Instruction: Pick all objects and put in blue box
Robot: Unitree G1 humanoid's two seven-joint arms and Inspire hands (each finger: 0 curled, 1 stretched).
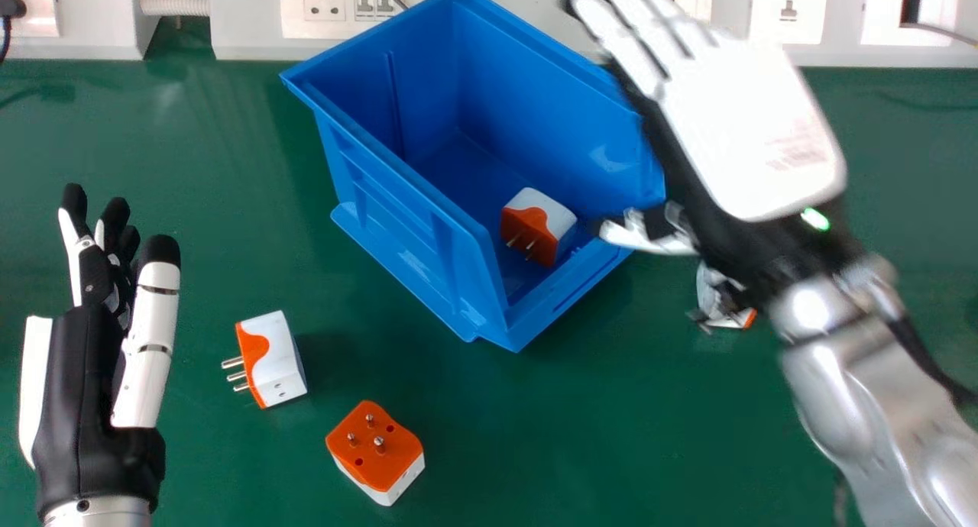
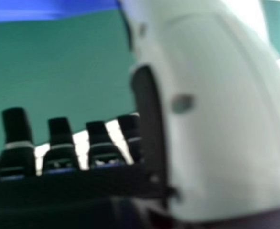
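In the head view my right hand (image 1: pixel 752 130) hangs over the right edge of the blue box (image 1: pixel 405 172), fingers straight and holding nothing. Its fingers (image 2: pixel 59 143) and thumb also show in the right hand view, with part of the blue box (image 2: pixel 49 10) beyond. One orange-and-white adapter (image 1: pixel 539 225) lies inside the box. Another adapter (image 1: pixel 271 359) lies on its side left of the box, and one (image 1: pixel 376 451) sits pins-up nearer the front. A partly covered adapter (image 1: pixel 722 298) lies under my right forearm. My left hand (image 1: pixel 99 344) is open at the left, palm inward.
The green table (image 1: pixel 611 435) carries everything. Along its back edge runs a white trunking with sockets (image 1: pixel 325 0) and a few cables, close behind the box and my right hand.
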